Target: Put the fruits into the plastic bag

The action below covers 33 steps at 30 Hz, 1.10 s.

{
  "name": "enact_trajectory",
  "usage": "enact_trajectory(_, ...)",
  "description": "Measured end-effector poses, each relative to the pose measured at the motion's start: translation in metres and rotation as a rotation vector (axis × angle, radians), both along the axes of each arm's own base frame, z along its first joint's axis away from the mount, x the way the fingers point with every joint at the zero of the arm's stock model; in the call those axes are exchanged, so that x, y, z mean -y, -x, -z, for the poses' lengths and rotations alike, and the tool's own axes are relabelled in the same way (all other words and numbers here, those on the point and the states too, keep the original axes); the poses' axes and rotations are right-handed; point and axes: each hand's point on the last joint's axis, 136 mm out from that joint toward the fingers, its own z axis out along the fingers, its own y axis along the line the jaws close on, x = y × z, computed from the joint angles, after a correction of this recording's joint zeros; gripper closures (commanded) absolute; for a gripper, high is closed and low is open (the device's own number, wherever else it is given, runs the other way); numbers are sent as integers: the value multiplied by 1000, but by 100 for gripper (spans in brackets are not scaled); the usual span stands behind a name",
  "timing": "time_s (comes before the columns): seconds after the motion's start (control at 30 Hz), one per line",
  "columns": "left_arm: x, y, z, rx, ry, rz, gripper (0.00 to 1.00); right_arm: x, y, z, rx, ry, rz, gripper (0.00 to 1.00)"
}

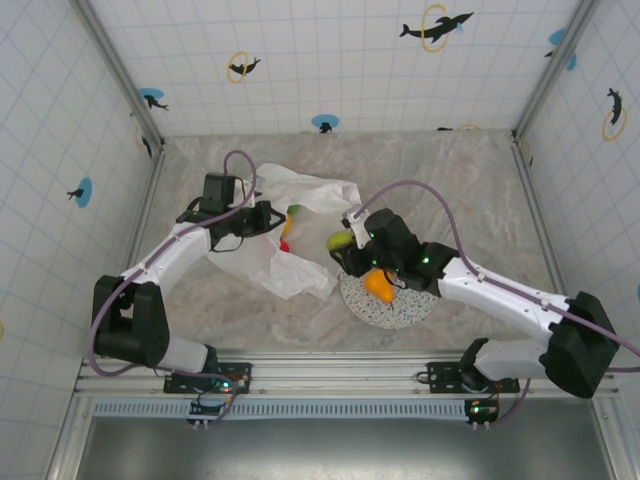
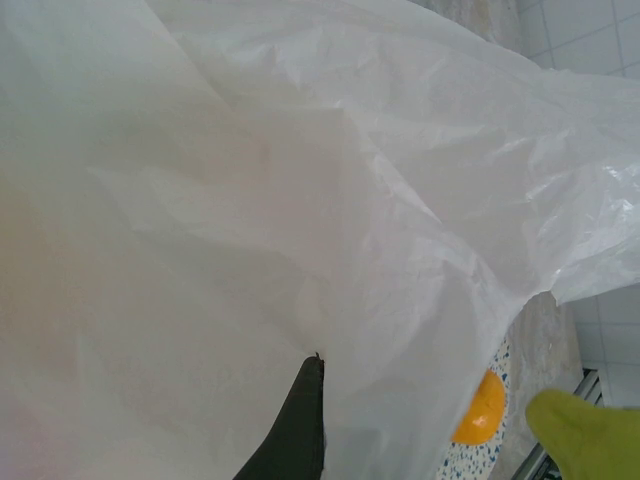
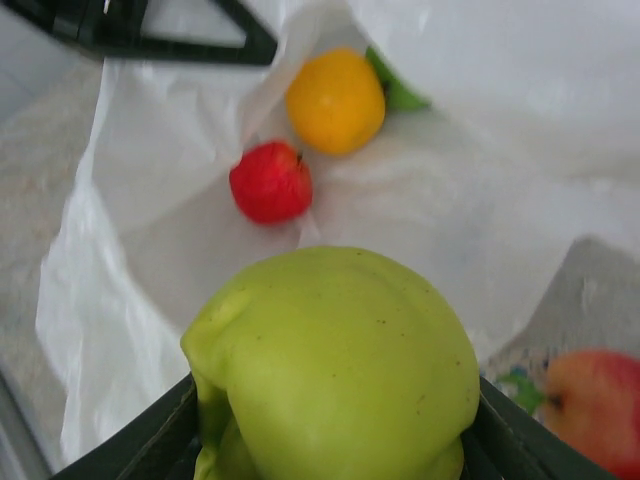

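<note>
The plastic bag (image 1: 310, 200) lies crinkled and white at mid-table, its mouth held up by my left gripper (image 1: 266, 218), which is shut on its edge. In the left wrist view the bag (image 2: 250, 200) drapes over that gripper (image 2: 318, 400). My right gripper (image 1: 345, 248) is shut on a green fruit (image 1: 339, 241) just beside the bag's opening; the green fruit (image 3: 335, 370) bulges between its fingers (image 3: 150, 445). Inside the bag lie a red apple (image 3: 270, 182), an orange (image 3: 335, 100) and a green piece (image 3: 400, 95). On the plate sit a yellow-orange fruit (image 1: 378, 284) and a reddish apple (image 3: 595, 410).
The speckled white plate (image 1: 400, 310) sits just right of the bag, under my right wrist. Tiled walls with fish stickers close in the table on three sides. Bare marbled tabletop (image 1: 470, 190) stretches to the back right.
</note>
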Motion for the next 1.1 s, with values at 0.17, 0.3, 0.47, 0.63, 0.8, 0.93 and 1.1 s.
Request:
enact_trajectory(0.17,1,1,-1,-2,9,7,100,-24,-28,20,34,-29,18,44)
enact_trajectory(0.3,4,3,-4,-5,23,21,100,-42,-43,43,28,-54,30,44)
enact_trajectory(0.47,6,-1,-14,15,40,28,100,-58,-57,58,28,-116,79,44)
enact_trajectory(0.63,6,-1,-14,12,42,26,100,-64,-72,84,-3,-110,190,44)
enact_trajectory(0.8,7,0,-14,11,45,29,100,-77,-93,94,-46,-167,299,44)
enact_trajectory(0.93,8,-1,-15,16,50,29,100,-94,-108,96,-103,-239,354,43)
enact_trajectory(1.1,8,-2,-17,18,56,25,100,-108,-119,103,-198,-326,416,34)
